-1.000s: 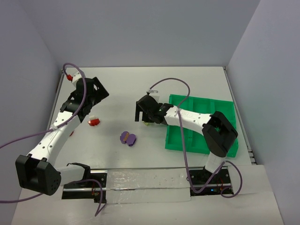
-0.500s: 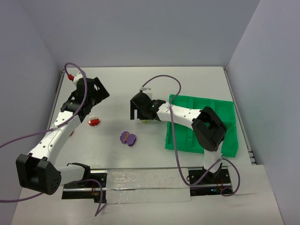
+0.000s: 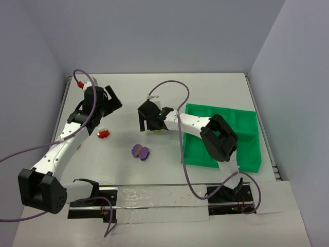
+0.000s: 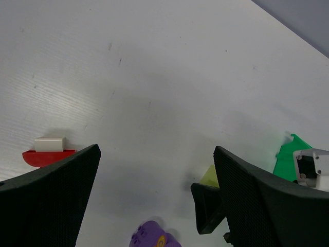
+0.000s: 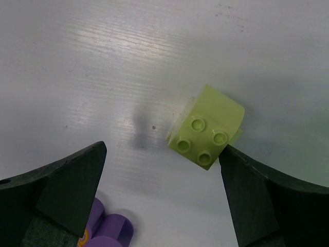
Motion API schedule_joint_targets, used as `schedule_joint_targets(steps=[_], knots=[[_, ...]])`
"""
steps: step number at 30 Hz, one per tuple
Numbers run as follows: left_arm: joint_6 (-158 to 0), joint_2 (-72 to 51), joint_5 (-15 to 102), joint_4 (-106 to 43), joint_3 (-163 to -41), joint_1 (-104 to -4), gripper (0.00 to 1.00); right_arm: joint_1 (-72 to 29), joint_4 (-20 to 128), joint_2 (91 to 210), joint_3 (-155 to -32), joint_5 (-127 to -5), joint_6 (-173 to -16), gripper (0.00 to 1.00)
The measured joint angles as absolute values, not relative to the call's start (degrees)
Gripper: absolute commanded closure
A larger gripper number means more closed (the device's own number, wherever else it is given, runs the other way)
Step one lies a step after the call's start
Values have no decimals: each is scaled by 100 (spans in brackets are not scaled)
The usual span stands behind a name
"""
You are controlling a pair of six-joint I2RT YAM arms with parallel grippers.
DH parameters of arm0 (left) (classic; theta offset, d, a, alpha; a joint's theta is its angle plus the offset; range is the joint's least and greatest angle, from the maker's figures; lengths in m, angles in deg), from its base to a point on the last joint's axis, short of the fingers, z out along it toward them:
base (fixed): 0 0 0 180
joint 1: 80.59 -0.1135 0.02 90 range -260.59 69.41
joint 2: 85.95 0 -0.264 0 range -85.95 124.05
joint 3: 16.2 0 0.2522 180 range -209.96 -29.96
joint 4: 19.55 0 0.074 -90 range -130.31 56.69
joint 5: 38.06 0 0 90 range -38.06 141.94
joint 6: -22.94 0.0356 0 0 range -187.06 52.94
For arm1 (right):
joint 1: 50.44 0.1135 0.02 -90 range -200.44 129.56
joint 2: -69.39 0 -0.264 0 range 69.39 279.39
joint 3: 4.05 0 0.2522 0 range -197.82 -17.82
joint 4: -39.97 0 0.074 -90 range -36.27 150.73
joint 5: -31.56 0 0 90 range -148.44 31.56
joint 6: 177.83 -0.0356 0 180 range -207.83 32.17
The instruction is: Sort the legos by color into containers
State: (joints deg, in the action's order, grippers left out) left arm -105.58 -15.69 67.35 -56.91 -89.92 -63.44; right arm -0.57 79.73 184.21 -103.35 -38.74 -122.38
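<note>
While both arms are reaching out over the white worktop (image 3: 205, 92), the green tray (image 3: 249, 139) is sitting on its right side, with part of its compartments hidden under the right arm (image 3: 195, 122). The left arm (image 3: 56, 146) is stretching toward the far left, and the left claw (image 3: 110, 98) (image 4: 157, 154) is hanging released above bare surface, gripping nothing. The right arm is bending leftward from the tray, and the right claw (image 3: 146, 117) (image 5: 162, 149) is likewise standing wide open, holding nothing, low over the worktop just left of the tray.

A pair of purple bricks (image 3: 140, 151) (image 5: 108, 229) (image 4: 154, 235) is resting together near the middle of the worktop, closer to the arm bases than the right claw. A red brick (image 3: 103, 134) (image 4: 47, 156) with a white piece (image 4: 49, 144) on top is lying on the left, just beside the left arm and well apart from the tray. A yellow-green brick (image 5: 208, 128) (image 4: 211, 176), four studs showing, is lying on the worktop between the right claw's fingers, tight against one finger (image 5: 252, 200); whether they are touching is hard to tell.
</note>
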Motion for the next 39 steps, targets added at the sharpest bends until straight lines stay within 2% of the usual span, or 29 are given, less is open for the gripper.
schedule_joint_targets(steps=[6, 12, 19, 22, 39], knots=[[-10513, -1599, 6666, -5686, -8992, -6344, 1, -40, 8086, 18659, -10774, -3857, -12055, 10], [-10430, -1704, 6594, -5664, -8988, -6344, 1, -31, 8274, 18819, -11237, -3738, -11977, 26], [-10378, -1738, 6561, -5668, -8984, -6344, 1, -2, 8499, 19047, -11500, -3510, -11969, 20], [-10375, -1737, 6558, -5664, -8984, -6344, 1, 21, 8607, 19147, -11567, -3415, -11955, 21], [-10390, -1709, 6539, -5664, -8984, -6344, 1, 57, 8738, 19178, -11572, -3220, -11860, 52]])
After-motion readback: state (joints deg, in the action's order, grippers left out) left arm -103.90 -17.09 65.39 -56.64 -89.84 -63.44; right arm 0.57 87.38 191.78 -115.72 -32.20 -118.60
